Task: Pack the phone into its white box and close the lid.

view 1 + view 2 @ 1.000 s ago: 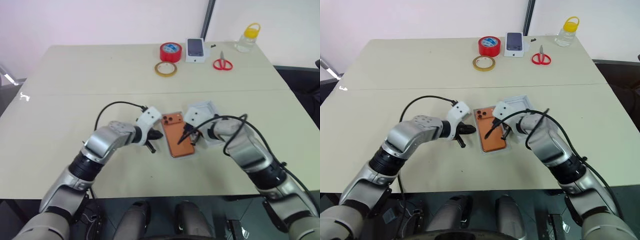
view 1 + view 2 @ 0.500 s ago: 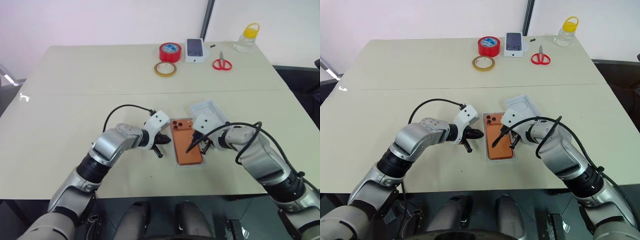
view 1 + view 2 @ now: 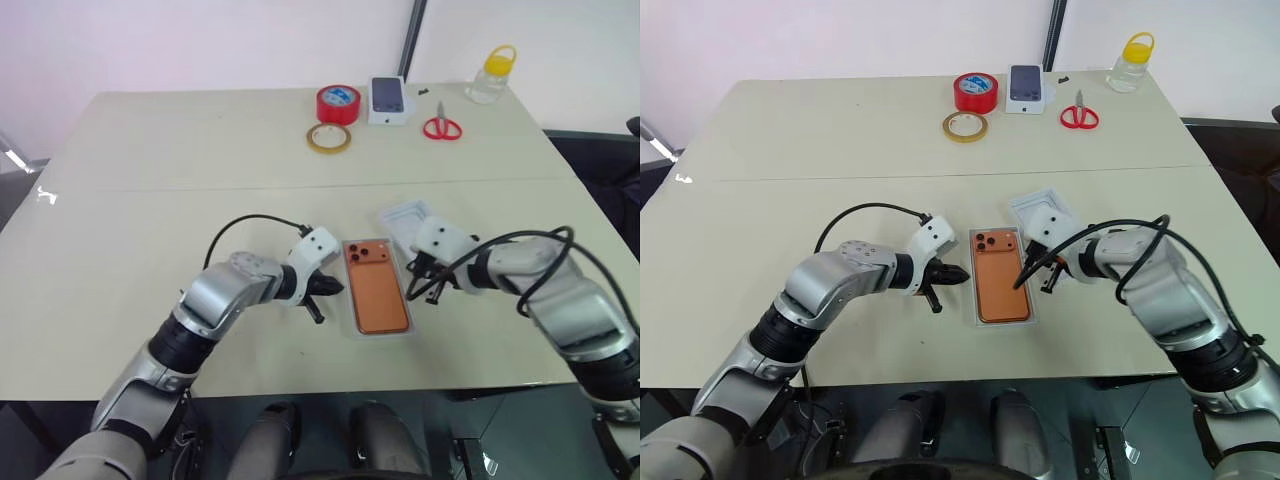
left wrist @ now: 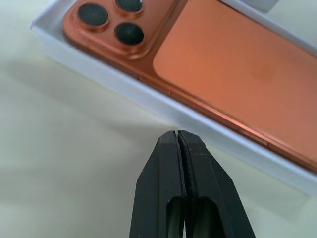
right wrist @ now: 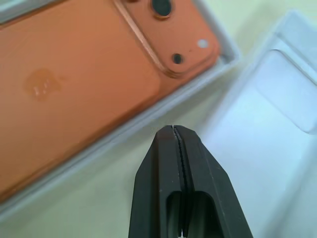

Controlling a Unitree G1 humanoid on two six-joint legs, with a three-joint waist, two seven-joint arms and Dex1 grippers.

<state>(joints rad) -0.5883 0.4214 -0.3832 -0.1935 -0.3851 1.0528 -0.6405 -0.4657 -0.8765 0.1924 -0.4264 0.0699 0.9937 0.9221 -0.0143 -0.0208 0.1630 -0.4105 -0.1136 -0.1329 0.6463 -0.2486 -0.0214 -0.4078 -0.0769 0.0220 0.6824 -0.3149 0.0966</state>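
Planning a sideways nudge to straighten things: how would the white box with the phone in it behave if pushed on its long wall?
The white box would probably slide rather than tip: it is shallow and lies flat. Its thin walls may flex. The phone fills it, so should move along.

One phone (image 3: 1001, 281); one white box (image 3: 973, 300); one flat white insert (image 3: 1036, 211); two tape rolls, red (image 3: 978, 91) and tan (image 3: 967, 126); one scissors (image 3: 1079, 113); one small phone box (image 3: 1026, 87); one yellow-capped bottle (image 3: 1134, 61); one table (image 3: 820, 140)
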